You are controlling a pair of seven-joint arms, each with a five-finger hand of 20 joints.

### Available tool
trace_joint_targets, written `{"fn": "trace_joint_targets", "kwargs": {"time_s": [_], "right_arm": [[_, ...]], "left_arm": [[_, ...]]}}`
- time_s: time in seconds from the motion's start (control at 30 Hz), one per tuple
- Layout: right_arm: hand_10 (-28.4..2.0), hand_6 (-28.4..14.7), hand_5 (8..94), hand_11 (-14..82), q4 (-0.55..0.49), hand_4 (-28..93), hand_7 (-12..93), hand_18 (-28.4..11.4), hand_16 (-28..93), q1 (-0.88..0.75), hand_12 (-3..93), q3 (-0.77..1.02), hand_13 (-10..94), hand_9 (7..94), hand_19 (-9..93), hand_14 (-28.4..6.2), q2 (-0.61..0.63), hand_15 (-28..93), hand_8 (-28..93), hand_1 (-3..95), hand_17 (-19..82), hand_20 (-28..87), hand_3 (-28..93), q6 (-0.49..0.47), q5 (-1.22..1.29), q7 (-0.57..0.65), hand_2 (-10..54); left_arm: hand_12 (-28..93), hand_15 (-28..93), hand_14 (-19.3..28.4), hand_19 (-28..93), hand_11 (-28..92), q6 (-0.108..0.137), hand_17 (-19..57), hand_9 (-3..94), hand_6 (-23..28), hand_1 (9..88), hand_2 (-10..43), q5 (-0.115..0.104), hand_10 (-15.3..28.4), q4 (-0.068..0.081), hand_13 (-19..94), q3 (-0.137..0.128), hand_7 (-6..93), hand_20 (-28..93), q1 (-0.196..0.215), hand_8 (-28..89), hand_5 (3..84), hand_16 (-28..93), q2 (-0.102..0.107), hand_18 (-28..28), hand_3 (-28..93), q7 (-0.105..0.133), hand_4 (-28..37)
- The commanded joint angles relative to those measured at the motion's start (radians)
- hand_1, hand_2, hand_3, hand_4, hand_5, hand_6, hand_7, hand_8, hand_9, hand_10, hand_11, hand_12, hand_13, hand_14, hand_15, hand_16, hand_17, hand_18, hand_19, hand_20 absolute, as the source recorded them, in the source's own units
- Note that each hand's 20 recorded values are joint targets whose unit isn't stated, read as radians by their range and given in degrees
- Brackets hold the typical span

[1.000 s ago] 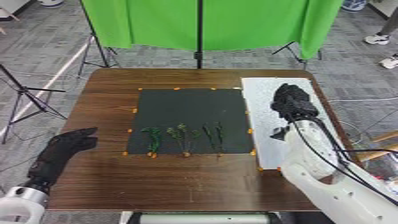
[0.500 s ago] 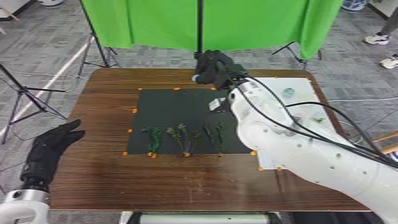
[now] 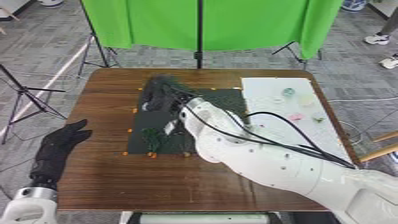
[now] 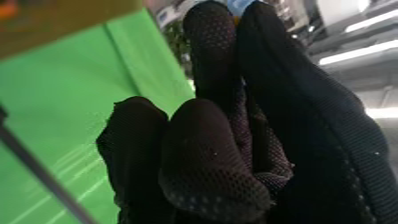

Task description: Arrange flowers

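Right hand in black fabric glove (image 3: 163,95) hanging over far left part of dark rectangular mat (image 3: 151,120) on brown wooden table (image 3: 115,180); in right wrist view, finger and thumb tips pinching small pale-blue piece (image 4: 238,7), other fingers curling. Left hand in black fabric glove (image 3: 59,147) hovering by table's left side, fingers relaxing open. Leafy green stems (image 3: 153,140) lying on mat's near part. Small pale-green flower head (image 3: 289,92) and pink one (image 3: 296,116) resting apart on white rectangular sheet (image 3: 260,90), right of mat.

Mat (image 3: 153,119) on table (image 3: 178,185); greenery (image 3: 154,139) on its near part; sheet (image 3: 266,87) right of mat, small pieces (image 3: 288,92) on it; curtain (image 3: 151,25) behind table.
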Motion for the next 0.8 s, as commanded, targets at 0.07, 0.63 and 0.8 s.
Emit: {"fn": "trace_joint_targets", "kwargs": {"time_s": [0.07, 0.63, 0.8], "right_arm": [[-9.2, -1.6, 76.1, 10.2, 0.045, -11, 31, -11.6, 32, -0.024, 44.0, -0.056, 94, 90.5, 93, 1.1, -0.060, 68, 13, 63.1, 71, 64, 56, -0.031, -0.006, -0.014, -9.5], [-8.5, 0.0, 76.3, 4.8, 0.114, -13, 28, -12.3, 29, -0.013, 33.9, -0.124, 94, 90.6, 93, 0.9, -0.092, 69, 8, 62.7, 71, 64, 56, 0.023, -0.022, 0.005, -9.5], [-8.8, 0.2, 74.9, 4.1, 0.122, -13, 27, -12.2, 29, -0.008, 32.5, -0.131, 94, 88.6, 93, 0.9, -0.092, 68, 7, 61.5, 70, 63, 57, 0.026, -0.050, 0.008, -9.5]], "left_arm": [[9, 15, 17.2, 11, 21, 0.002, 9.9, 48.5, 8.9, 29.3, 32.5, -0.017, 16.8, 0.021, 36, 0.032, 8.6, 11, -0.024, -6, 46.6, -4, 0.003, 9.6, 57, 0.004, -28.3], [9, 17, 18.1, 11, 21, -0.044, 9.3, 49.0, 8.8, 27.4, 32.8, -0.009, 16.9, 0.044, 38, 0.064, 8.7, 11, -0.069, -6, 47.0, -4, 0.016, 10.0, 58, -0.016, -28.3], [9, 17, 18.4, 12, 21, -0.045, 8.8, 49.0, 8.6, 24.7, 29.8, -0.005, 16.8, 0.039, 38, 0.057, 8.9, 11, -0.060, -6, 47.0, -4, 0.014, 10.1, 60, -0.018, -28.3]]}}
